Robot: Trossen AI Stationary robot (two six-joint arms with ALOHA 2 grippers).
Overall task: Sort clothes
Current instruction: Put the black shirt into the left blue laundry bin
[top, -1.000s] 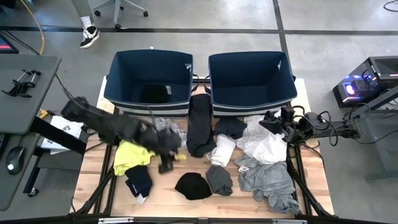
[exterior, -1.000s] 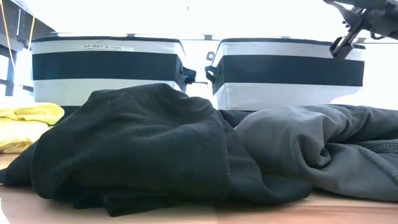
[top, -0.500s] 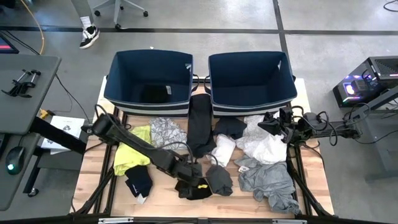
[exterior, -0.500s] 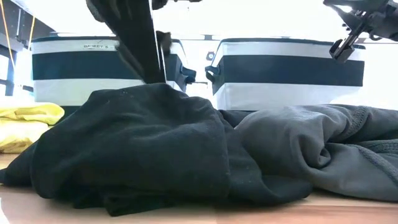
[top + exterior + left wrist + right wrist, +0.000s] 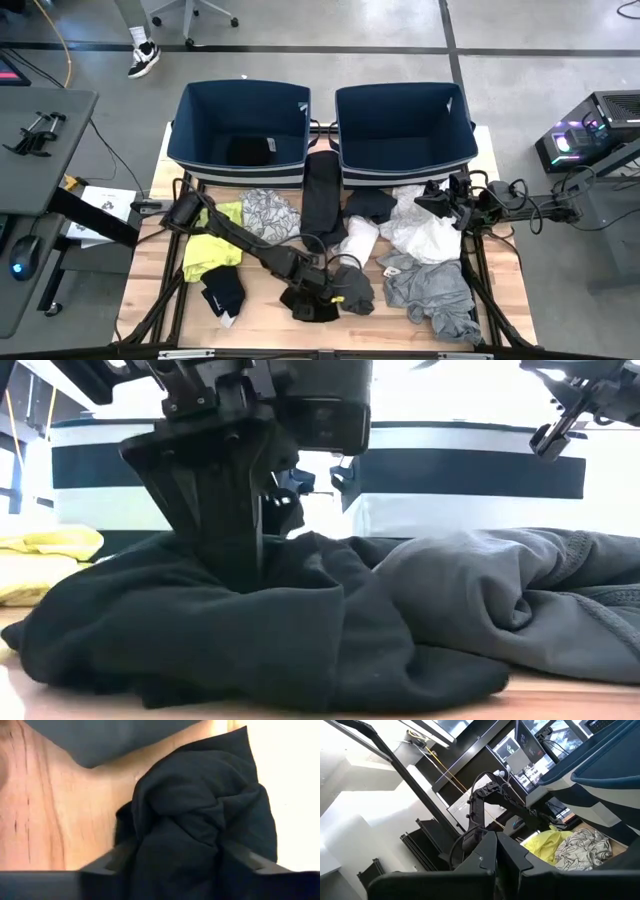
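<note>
Black garment point(image 5: 308, 302), soft and bunched into folds, lies at the desk's near edge with the left gripper point(image 5: 322, 288) pressed down into it; the left wrist view shows its two dark fingers point(image 5: 107, 862) closing on a gathered lump of the cloth point(image 5: 197, 815). In the low view the fabric point(image 5: 250, 630) is pressed down where the gripper point(image 5: 235, 565) sinks into it. Just beside the gripper sits a crumpled dark grey garment point(image 5: 355, 287), and beyond that a larger light grey one point(image 5: 435, 290). On the gripper's other side lie a small dark navy piece point(image 5: 224, 293) and a neon yellow garment point(image 5: 212, 248). Bare wooden desk point(image 5: 260, 310) shows around the black garment. Two dark blue fabric bins point(image 5: 240, 125) stand well beyond. The right gripper point(image 5: 440, 203) hangs above a white garment point(image 5: 425, 235), well apart, its fingers together.
</note>
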